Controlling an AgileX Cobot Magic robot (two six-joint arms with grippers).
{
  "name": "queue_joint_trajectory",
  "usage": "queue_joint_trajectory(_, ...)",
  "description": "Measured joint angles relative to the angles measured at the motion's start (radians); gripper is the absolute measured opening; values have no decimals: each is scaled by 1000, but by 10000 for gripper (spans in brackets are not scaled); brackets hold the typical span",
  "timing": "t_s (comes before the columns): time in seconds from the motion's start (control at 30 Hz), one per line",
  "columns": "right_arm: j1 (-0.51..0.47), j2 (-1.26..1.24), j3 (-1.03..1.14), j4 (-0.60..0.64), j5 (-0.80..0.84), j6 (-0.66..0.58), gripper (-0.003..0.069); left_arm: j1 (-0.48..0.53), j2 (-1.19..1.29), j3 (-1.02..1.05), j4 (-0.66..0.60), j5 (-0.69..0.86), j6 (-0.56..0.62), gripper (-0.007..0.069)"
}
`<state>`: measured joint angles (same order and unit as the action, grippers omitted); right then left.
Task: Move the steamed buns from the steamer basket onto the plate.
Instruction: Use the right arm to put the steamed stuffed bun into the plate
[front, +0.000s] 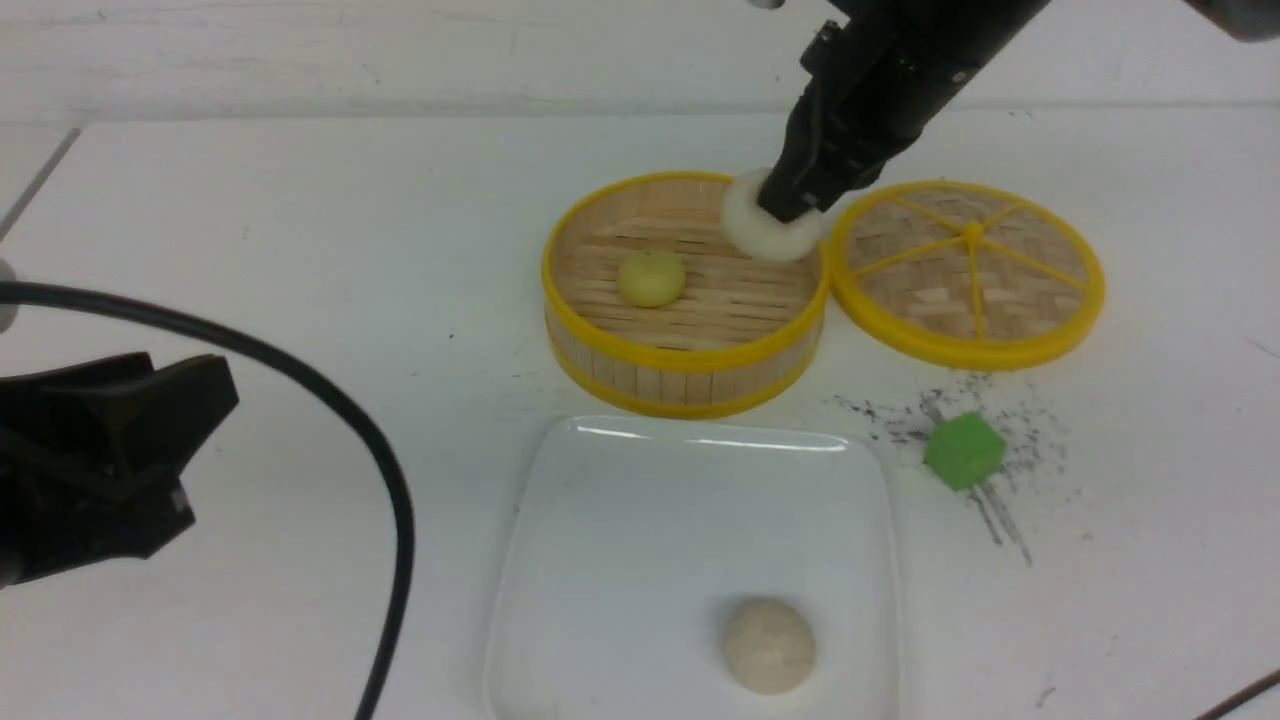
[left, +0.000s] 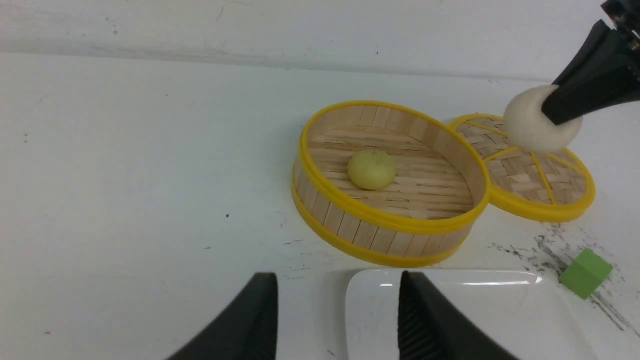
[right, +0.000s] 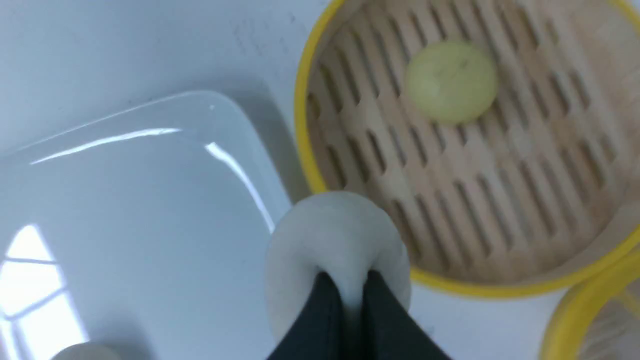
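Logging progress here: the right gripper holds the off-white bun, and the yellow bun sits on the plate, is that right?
Not quite. The right gripper does hold the off-white bun, but the yellow bun lies inside the steamer basket, not on the plate. The front view shows it.

The front view looks forward and down over the whole table (front: 250, 250) from its near side, the left wrist view faces the steamer basket (left: 350, 227) from well above the table, and the right wrist view looks steeply down from close above, all three sharing basket, plate and yellow bun (right: 451, 81).
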<state>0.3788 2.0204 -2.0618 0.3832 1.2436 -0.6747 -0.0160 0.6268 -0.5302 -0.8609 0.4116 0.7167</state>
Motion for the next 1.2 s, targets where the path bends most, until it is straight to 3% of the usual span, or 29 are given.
queue_joint_trajectory(0.2,0,-39,199,-27,-4,109,24,0,0,0,-1,0,0,355)
queue_joint_trajectory(0.47,0,-59,425,149,-13,-31,24,0,0,0,-26,-3,0,355)
queue_joint_trajectory(1.0,38,35,521,159,-101,-185,25,0,0,0,-29,-3,0,355)
queue_joint_trajectory(1.2,38,35,521,159,-81,-190,32,0,0,0,-30,-3,0,355)
